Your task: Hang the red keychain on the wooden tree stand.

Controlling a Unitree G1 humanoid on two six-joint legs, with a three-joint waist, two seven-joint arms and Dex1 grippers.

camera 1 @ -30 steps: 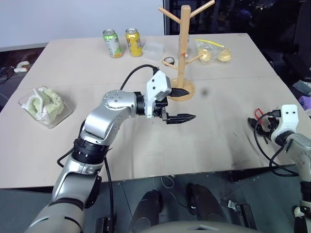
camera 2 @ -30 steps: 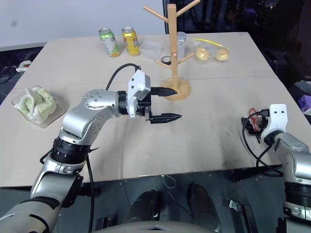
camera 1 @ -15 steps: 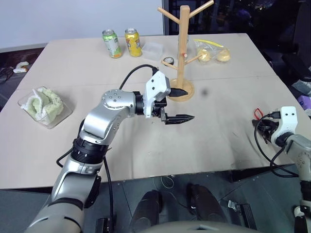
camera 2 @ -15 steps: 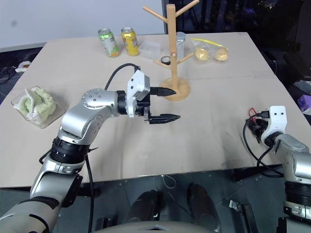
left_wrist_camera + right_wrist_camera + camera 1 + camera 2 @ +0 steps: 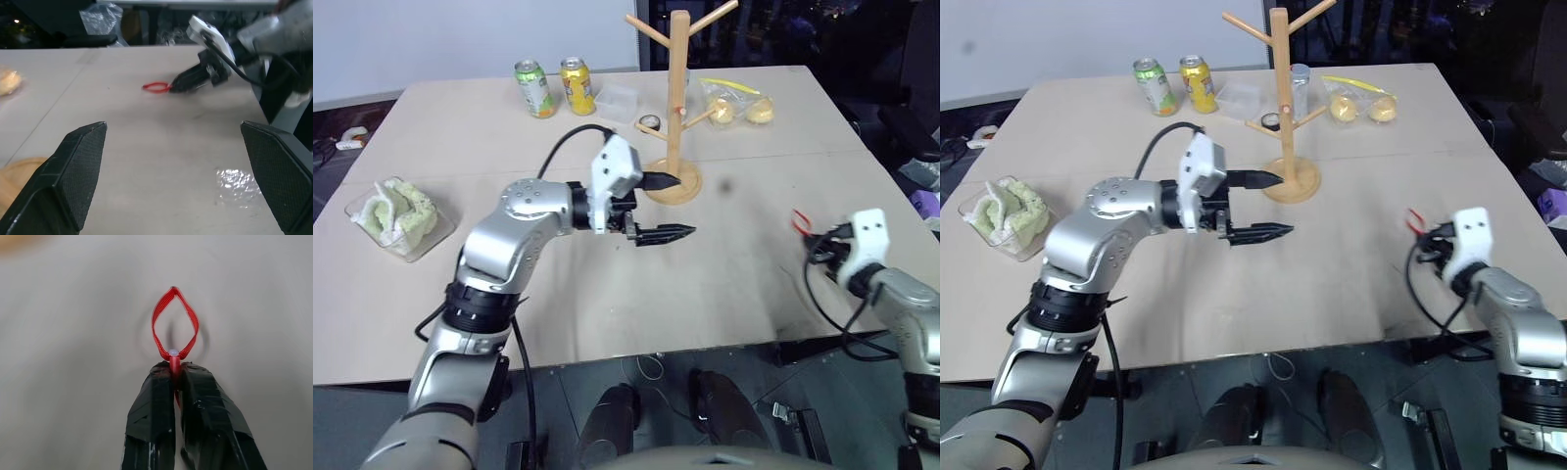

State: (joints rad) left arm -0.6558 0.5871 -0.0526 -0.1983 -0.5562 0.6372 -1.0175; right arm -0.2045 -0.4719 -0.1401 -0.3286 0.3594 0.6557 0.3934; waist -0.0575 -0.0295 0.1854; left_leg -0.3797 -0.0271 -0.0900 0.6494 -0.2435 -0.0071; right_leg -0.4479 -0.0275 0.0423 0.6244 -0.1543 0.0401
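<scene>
Right wrist view: right pincer (image 5: pixel 175 377) clamped shut on red keychain (image 5: pixel 174 325), loop pointing ahead; wooden tree stand (image 5: pixel 674 103) well apart, far-left of it. Left pincer (image 5: pixel 661 207) gapes empty beside stand.

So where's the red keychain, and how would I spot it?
Look at the tan table, then at its right edge, where the right tool is. The red keychain sticks out from the shut tips of that tool: a thin red teardrop loop, the only red thing there, far from the wooden tree stand at the back.
</scene>
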